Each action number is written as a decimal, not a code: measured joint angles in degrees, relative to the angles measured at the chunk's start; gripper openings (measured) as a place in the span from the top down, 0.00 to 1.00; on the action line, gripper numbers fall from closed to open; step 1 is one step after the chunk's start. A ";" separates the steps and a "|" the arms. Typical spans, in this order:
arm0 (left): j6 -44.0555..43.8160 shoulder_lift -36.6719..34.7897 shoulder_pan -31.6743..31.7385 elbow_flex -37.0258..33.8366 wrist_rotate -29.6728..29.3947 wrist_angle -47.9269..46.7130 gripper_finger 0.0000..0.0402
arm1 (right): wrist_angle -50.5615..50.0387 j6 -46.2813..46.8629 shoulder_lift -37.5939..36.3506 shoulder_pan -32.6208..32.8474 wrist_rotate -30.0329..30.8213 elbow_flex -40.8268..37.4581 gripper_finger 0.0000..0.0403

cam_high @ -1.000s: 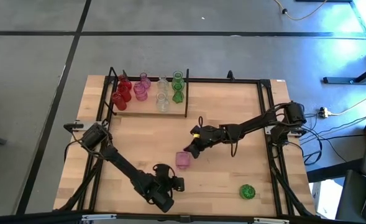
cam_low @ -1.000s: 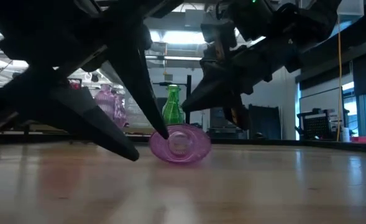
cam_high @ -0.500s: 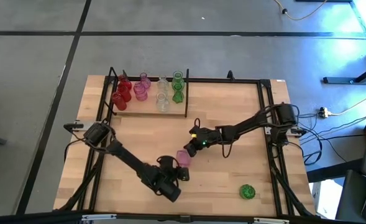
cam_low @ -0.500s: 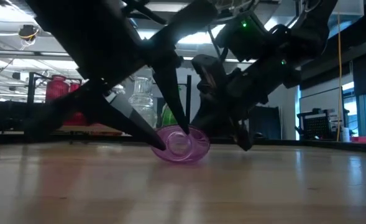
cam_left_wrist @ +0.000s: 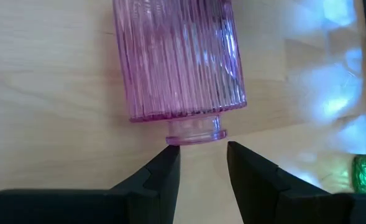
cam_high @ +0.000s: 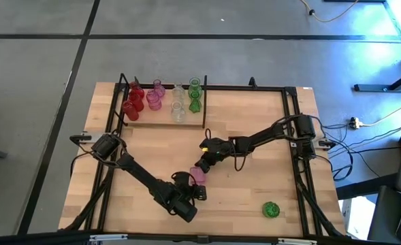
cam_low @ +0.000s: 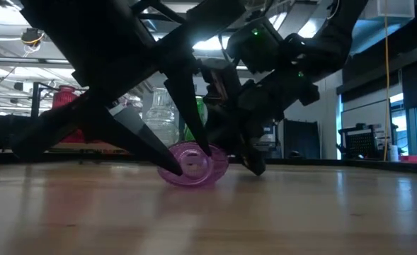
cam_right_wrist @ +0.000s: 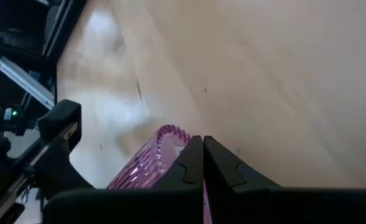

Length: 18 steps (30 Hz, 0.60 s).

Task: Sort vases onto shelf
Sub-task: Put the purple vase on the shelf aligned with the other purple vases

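A pink ribbed vase (cam_high: 197, 175) lies on its side on the tabletop near mid-table. Its neck (cam_left_wrist: 195, 132) points at my left gripper (cam_left_wrist: 201, 149), which is open with one fingertip at each side of the mouth. My right gripper (cam_high: 201, 165) is shut and low at the vase's far end, by its base (cam_right_wrist: 169, 134). The shelf (cam_high: 163, 122) sits at the far left of the table and carries red, pink, clear and green vases (cam_high: 152, 100) standing upright. A green vase (cam_high: 271, 209) lies near the near right edge. My left gripper slants down from the near side to the vase; its left fingertip (cam_left_wrist: 170, 151) stands right at the neck's rim, and I cannot tell whether it touches. My right gripper slants down from the far right; its shut fingers (cam_right_wrist: 192, 155) lie against the base end of the vase, which rests on the table.
Black metal rails (cam_high: 290, 136) run along the table's edges. Bare wood lies between the shelf and the grippers and to the right of the pink vase. In the low view the shelf's vases (cam_low: 158, 117) stand behind the grippers.
My left gripper has swung from the near edge toward the far side and come up to the pink vase's neck. My right gripper has come down and moved toward the table's left against the vase. The vase has slid a little to the left.
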 joint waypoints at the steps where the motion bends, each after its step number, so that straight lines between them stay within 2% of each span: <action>1: -0.13 -0.04 0.00 0.00 -0.17 -0.03 0.69 | -0.06 -0.05 0.31 0.15 -0.67 0.20 1.00; 7: -0.16 -1.40 -0.05 0.00 -1.42 -1.59 0.69 | -1.53 -1.58 0.65 1.08 -1.91 0.57 1.00; 14: 0.21 -5.01 -0.16 0.10 -6.89 -7.50 0.69 | -1.84 -2.17 0.63 1.52 -4.10 0.51 1.00; 18: 0.33 -6.22 -0.09 0.12 -10.05 -7.35 0.69 | -2.80 -3.16 0.63 1.56 -4.19 0.57 1.00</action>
